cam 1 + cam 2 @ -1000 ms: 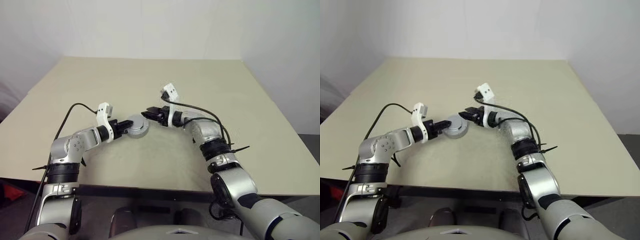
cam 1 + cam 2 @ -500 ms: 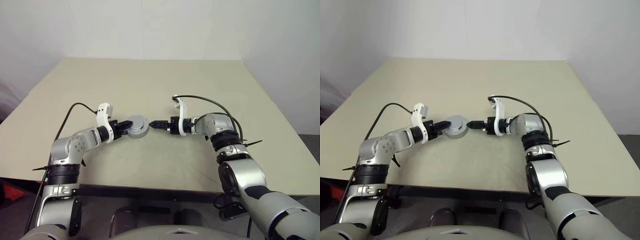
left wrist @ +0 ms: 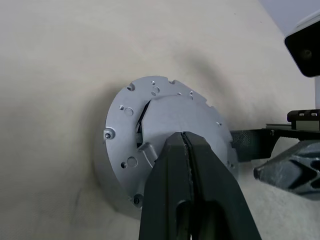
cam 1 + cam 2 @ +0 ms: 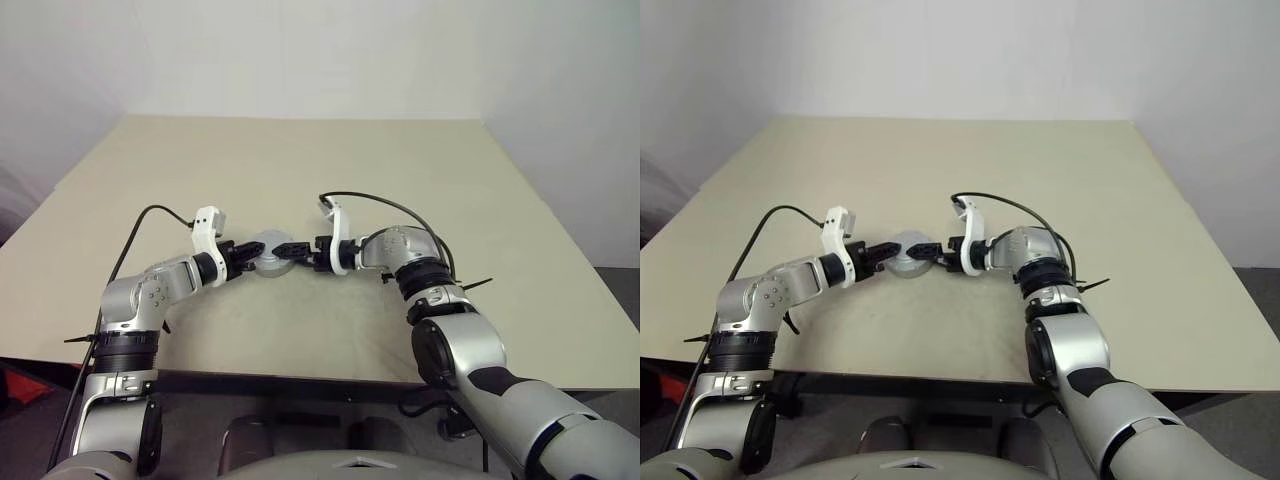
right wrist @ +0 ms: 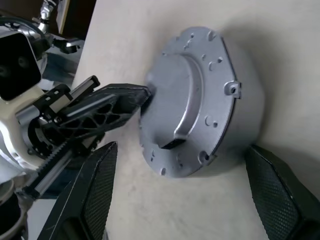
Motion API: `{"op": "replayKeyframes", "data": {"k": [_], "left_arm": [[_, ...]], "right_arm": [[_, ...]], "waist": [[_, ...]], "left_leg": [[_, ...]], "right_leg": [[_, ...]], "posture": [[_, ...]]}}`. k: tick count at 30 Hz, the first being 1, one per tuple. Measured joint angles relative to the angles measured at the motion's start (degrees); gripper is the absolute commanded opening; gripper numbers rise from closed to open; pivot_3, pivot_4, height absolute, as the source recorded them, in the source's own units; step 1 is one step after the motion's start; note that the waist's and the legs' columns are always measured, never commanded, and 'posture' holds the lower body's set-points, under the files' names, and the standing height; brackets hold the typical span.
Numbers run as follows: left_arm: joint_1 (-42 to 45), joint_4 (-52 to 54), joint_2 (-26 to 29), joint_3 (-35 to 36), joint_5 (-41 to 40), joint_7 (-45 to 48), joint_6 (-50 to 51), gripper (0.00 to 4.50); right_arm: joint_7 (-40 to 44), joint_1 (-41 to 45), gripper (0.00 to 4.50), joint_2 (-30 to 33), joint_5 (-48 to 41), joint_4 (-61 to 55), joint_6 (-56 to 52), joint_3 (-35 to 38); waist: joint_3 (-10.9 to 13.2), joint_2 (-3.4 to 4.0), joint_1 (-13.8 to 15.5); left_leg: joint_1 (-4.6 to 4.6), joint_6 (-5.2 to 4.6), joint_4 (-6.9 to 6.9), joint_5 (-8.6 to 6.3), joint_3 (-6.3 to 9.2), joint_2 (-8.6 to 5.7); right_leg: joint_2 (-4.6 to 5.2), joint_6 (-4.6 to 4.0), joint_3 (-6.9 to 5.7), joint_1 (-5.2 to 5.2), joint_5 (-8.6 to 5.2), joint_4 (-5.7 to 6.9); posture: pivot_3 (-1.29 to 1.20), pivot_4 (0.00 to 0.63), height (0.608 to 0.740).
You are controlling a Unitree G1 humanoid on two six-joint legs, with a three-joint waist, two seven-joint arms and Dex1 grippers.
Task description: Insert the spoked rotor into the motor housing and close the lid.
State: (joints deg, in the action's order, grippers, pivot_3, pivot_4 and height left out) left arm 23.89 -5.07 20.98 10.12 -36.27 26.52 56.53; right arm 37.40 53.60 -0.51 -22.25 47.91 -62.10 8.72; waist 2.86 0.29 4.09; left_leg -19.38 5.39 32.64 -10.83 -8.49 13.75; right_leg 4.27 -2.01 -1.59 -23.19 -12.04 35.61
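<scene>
The two eye views look down from up high over the whole table (image 4: 420,170), toward its far edge, and show almost the same scene. Each wrist view sits very close to the motor housing (image 3: 165,130), one from each side.

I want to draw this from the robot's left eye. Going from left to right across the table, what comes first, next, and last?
Left pincer, shut and touching the side of the round silver motor case → the motor case on the table → right pincer, open wide around the case's other side.
</scene>
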Motion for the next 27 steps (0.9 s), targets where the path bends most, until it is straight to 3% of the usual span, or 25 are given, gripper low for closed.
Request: {"op": "replayKeyframes", "data": {"k": [12, 24, 27], "left_arm": [[-0.47, 0.78, 0.00, 0.39, 0.84, -0.02, -0.59, 0.00], [-0.57, 1.18, 0.15, 0.74, 1.82, 0.02, -1.36, 0.00], [-0.57, 1.31, 0.13, 0.73, 2.12, 0.06, -1.52, 0.00]], "right_arm": [[-6.26, 3.61, 4.47, -4.14, -1.01, 6.50, 1.02, 7.93], [-8.93, 5.03, 4.47, -6.40, -1.02, 8.73, 4.43, 10.62], [-9.85, 5.17, 3.87, -6.64, -1.06, 9.53, 5.71, 11.57]], "waist": [[0.01, 0.02, -0.36], [0.03, 0.04, -0.29], [0.03, 0.04, -0.29]], "left_leg": [[0.14, 0.30, -0.47, 0.18, -0.03, 0.02], [0.12, 0.30, -0.48, 0.17, -0.03, 0.02], [0.11, 0.30, -0.48, 0.17, -0.03, 0.02]], "right_leg": [[-0.08, -0.05, 0.01, -0.13, -0.03, -0.08], [-0.08, -0.04, 0.00, -0.16, -0.03, -0.10], [-0.08, -0.04, -0.01, -0.17, -0.03, -0.12]], "posture": [[0.00, 0.000, 0.740], [0.00, 0.000, 0.740], [0.00, 0.000, 0.740]]}}
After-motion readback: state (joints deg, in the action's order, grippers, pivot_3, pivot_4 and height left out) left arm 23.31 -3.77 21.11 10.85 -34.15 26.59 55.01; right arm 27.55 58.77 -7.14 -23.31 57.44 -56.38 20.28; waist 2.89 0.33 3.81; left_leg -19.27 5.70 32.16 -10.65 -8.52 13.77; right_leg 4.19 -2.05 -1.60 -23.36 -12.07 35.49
